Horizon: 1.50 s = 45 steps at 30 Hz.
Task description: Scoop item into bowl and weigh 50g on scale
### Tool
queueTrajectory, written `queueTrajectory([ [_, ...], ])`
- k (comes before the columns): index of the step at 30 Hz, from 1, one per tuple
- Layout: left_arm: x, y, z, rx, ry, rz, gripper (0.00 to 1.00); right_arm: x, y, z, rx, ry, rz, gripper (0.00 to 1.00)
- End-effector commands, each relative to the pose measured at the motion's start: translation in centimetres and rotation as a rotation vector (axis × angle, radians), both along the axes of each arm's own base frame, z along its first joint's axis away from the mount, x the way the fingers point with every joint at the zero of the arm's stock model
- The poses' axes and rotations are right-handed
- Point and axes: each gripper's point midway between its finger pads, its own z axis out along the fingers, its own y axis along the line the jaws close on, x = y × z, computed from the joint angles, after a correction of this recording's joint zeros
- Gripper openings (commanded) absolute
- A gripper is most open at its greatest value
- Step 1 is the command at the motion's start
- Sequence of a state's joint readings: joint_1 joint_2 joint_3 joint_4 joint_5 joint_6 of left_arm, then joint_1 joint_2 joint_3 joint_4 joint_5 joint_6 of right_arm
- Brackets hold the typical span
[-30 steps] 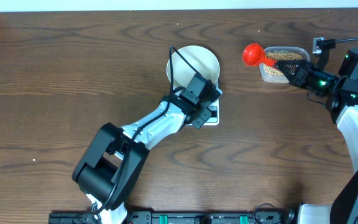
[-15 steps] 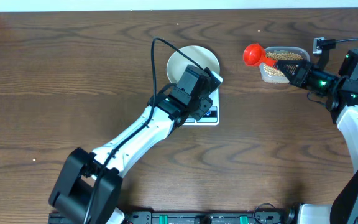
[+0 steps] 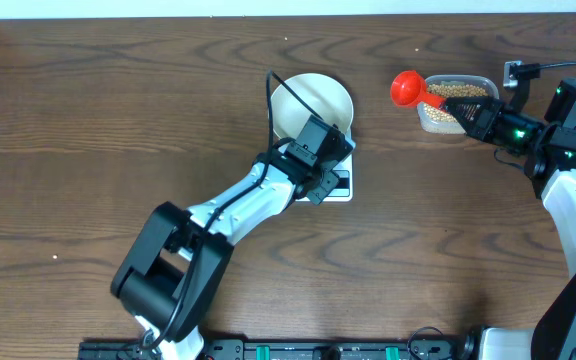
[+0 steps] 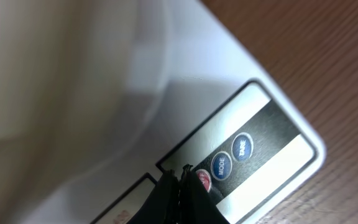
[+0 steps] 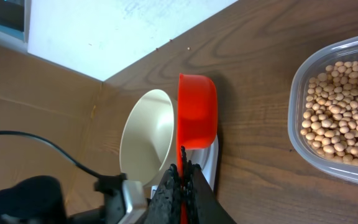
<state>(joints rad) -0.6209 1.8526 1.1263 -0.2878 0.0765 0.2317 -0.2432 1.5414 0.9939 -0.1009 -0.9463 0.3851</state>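
Two jobs: my left claw (image 4: 180,185), pressed together as a pointer, prods the red button (image 4: 204,181) of the white rectangular scale (image 4: 225,74); my right claw (image 5: 182,178) pinches a red plastic scoop (image 5: 197,118), ready at two o'clock.

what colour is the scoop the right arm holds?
Bright red scoop, clearest in the right wrist view.

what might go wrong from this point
The shut left claw sits at the red button, right beside MODE; a slip could press the wrong one.
Its arm hangs over the bowl and scale; touching either could skew the reading.
The scoop in the right claw must clear that arm.
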Motion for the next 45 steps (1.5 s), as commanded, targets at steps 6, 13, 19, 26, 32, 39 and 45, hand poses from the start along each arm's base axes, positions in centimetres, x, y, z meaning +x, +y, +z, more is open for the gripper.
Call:
queueTrajectory([
  [6,-0.8,0.5,-2.2,0.029,0.056,-0.001,0.07,0.0,-0.2,0.8,-0.013,-0.027,0.006,0.01],
  [13,-1.0,-0.2,-1.1,0.005,0.039,-0.032,0.07,-0.1,-0.2,0.7,-0.014,-0.024,0.007,0.01],
  [19,-1.2,-1.1,-0.1,-0.001,0.006,-0.079,0.07,-0.2,-0.2,0.6,-0.014,-0.020,0.008,0.01],
  [26,-1.4,-1.0,-0.9,0.011,0.022,-0.078,0.07,-0.2,-0.2,0.6,-0.019,-0.025,0.011,0.01],
  [32,-1.1,-0.8,-1.1,0.023,0.014,-0.070,0.07,-0.2,-0.2,0.6,-0.019,-0.025,0.011,0.01],
  [39,-0.4,-0.6,-0.9,0.032,-0.017,-0.056,0.08,-0.2,-0.2,0.6,-0.019,-0.025,0.011,0.01],
  [45,-0.5,-0.6,-1.0,0.036,-0.012,-0.056,0.07,-0.2,-0.2,0.6,-0.019,-0.025,0.011,0.01],
])
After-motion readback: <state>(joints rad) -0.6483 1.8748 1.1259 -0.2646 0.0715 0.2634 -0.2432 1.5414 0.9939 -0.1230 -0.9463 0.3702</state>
